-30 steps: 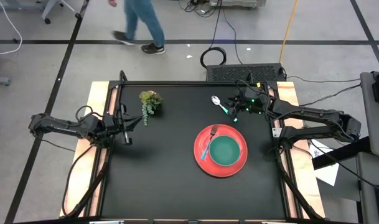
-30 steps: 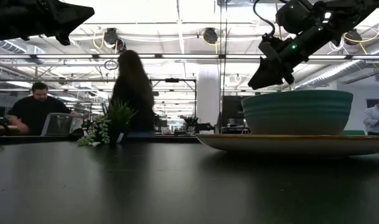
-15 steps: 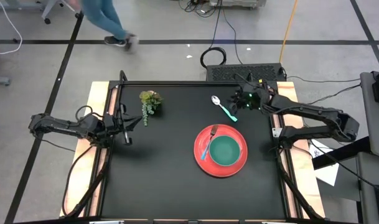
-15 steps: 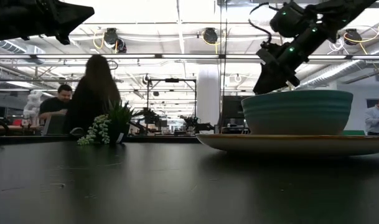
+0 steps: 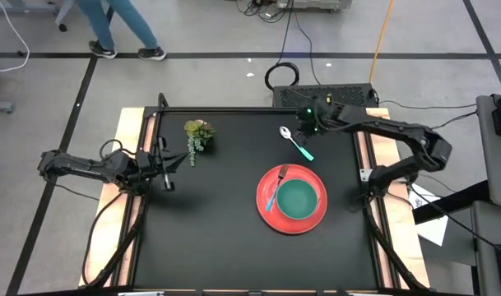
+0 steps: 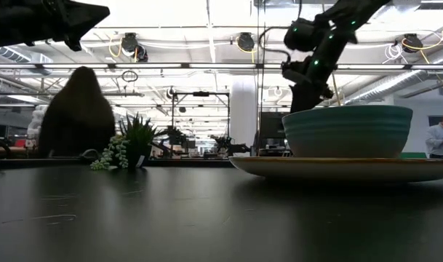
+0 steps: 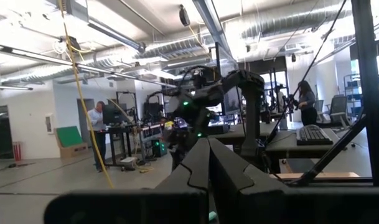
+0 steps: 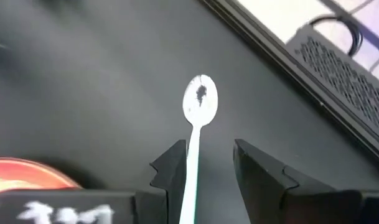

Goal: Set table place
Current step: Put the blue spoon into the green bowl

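Observation:
The red plate (image 5: 266,215) lies right of the table's middle, with the teal bowl (image 5: 298,200) on it and the blue-handled fork (image 5: 275,194) resting on its left rim. The teal-handled spoon (image 5: 295,141) lies flat on the black table (image 5: 217,238) beyond the plate, its metal bowl toward the far edge. My right gripper (image 5: 306,123) hovers open over the spoon's far part. In the right wrist view the spoon's handle (image 8: 190,168) runs beside one finger (image 8: 172,169), between the two. My left gripper (image 5: 167,182) is shut and empty at the table's left edge.
A small green plant sprig (image 5: 197,136) lies at the far left of the table. A black mesh box (image 5: 324,96) sits just past the far edge. A person (image 5: 118,25) walks on the floor beyond the table.
My right gripper has gone from over the spoon's handle toward the table's far edge and a little left, turning as the arm swung. The spoon, plate, bowl and fork have kept their places. The person beyond the table has walked toward the left.

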Available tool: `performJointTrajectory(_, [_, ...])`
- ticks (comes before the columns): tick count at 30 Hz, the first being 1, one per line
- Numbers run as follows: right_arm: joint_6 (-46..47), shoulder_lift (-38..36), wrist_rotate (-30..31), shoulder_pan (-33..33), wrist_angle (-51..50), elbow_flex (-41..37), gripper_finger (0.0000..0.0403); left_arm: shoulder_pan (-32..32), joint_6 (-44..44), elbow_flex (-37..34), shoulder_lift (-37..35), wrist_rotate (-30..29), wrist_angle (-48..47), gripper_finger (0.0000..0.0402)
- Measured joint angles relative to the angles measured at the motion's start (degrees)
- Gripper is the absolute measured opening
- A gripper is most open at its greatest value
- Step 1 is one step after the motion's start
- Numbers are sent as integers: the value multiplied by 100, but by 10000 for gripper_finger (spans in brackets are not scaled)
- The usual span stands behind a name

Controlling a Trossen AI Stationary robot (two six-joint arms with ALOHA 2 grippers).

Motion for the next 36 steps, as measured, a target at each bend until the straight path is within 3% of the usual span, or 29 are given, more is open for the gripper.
performJointTrajectory(7, [-128,680,-727,-425,-374,449,121,1,0,0,0,0,-35,8])
performJointTrajectory(14, [-136,1065,-735,-727,-637,488,121,0,-3,0,0,0,-44,8])
performJointTrajectory(36, [60,1231,-864,-552,-803,486,121,0,-7,0,0,0,6,8])
